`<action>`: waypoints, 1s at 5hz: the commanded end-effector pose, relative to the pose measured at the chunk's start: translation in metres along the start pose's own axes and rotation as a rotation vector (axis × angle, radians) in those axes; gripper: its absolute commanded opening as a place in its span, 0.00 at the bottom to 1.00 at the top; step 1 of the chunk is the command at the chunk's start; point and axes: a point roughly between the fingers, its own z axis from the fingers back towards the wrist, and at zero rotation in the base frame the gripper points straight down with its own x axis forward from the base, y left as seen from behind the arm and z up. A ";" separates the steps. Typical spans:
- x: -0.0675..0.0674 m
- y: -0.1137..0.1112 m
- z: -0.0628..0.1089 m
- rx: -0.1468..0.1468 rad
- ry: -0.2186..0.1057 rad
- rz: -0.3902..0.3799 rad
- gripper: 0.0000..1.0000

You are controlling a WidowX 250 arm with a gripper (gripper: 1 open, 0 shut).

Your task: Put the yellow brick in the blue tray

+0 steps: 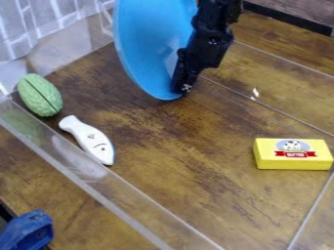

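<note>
The yellow brick (pixel 294 152) lies flat on the wooden table at the right, label up, far from the arm. The blue tray (pixel 146 44) is tipped up steeply on its edge at the back, its inside facing right. My black gripper (pixel 183 82) comes down from the top and sits at the tray's lower right rim, its fingers closed on that rim and holding the tray tilted. The fingertips themselves are partly hidden against the blue plastic.
A green ribbed oval toy (pixel 39 95) and a white fish-shaped toy (pixel 88 139) lie at the left. A clear plastic wall (pixel 78 166) runs along the table's front-left edge. A blue object (pixel 26 232) shows at the bottom left corner.
</note>
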 end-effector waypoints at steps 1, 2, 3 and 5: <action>-0.013 0.003 0.003 -0.012 0.000 0.009 0.00; -0.015 0.003 0.007 -0.014 0.005 0.004 0.00; -0.017 0.003 0.010 -0.018 0.009 0.001 0.00; -0.037 0.012 -0.010 -0.058 0.026 0.123 0.00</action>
